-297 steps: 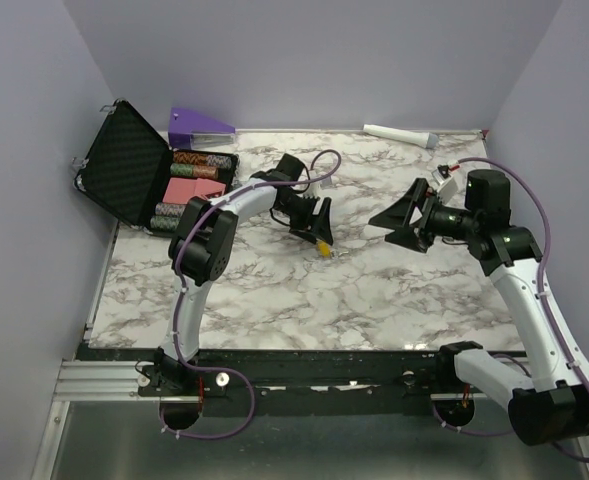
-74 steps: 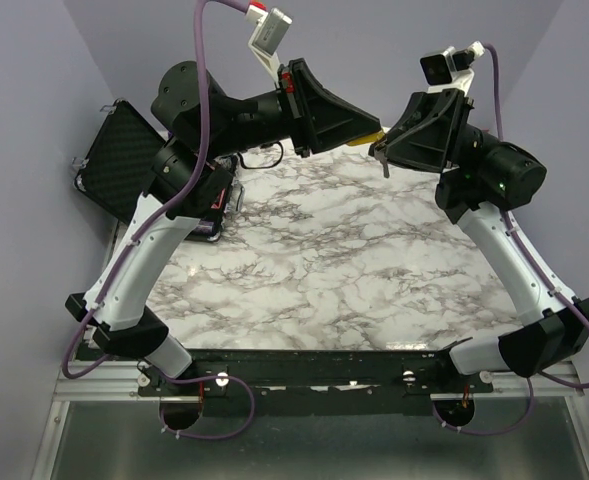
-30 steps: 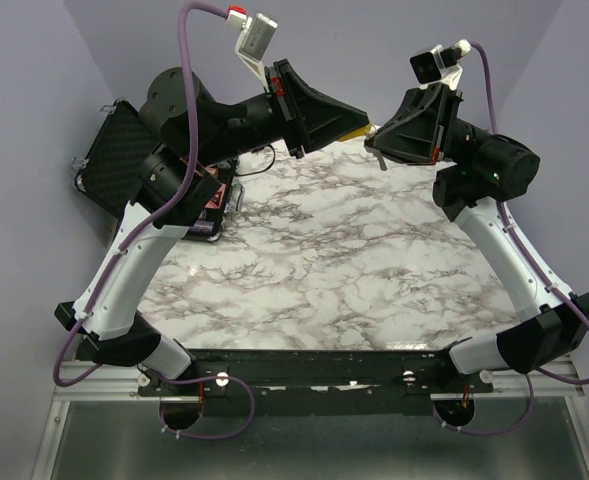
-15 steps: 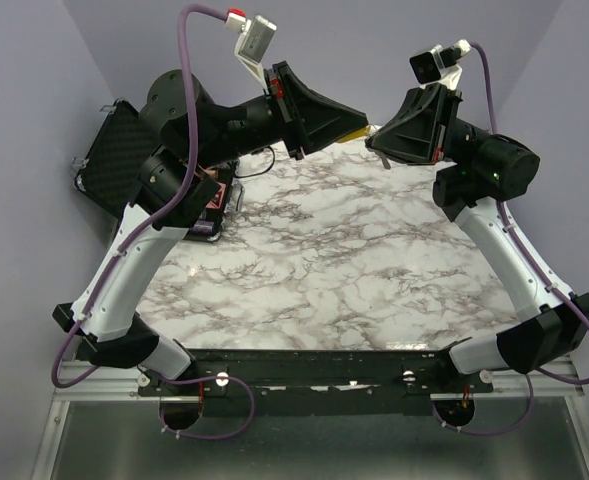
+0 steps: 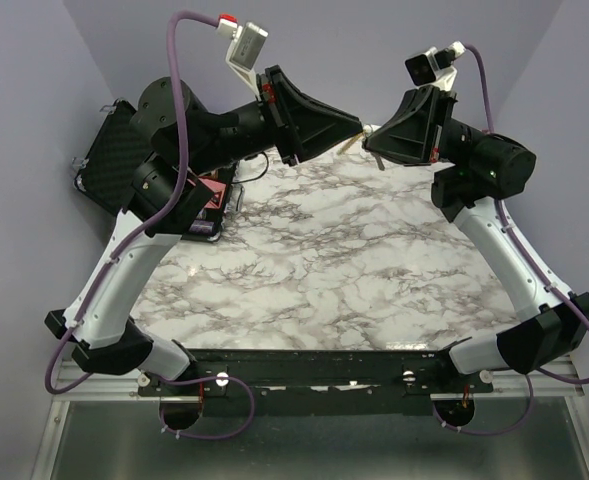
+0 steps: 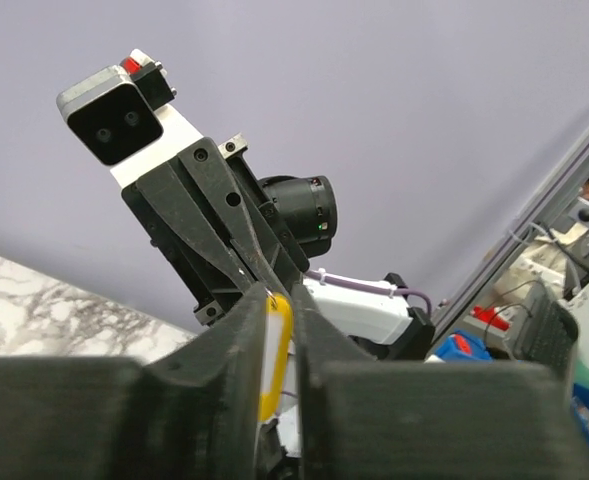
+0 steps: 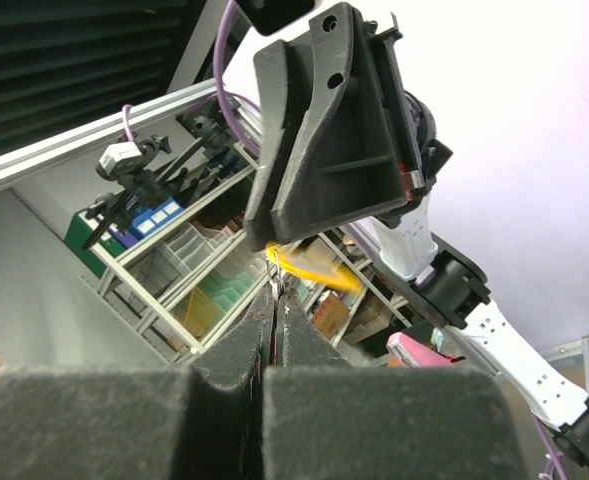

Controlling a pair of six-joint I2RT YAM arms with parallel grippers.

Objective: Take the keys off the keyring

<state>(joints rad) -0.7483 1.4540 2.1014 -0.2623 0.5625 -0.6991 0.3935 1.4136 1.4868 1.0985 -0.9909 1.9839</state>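
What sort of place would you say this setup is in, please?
Probably a robotics lab. The left arm and right arm are mounted on a metal frame along the front edge of a marble-patterned table inside plain lavender walls, and the right wrist view shows stocked shelves beyond.

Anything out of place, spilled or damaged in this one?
Nothing spilled or damaged. Only oddity: the work is in mid-air, above the table, the left gripper just opening beside the yellow keys, the right gripper shut on the thin keyring. Black case lies open, far left.
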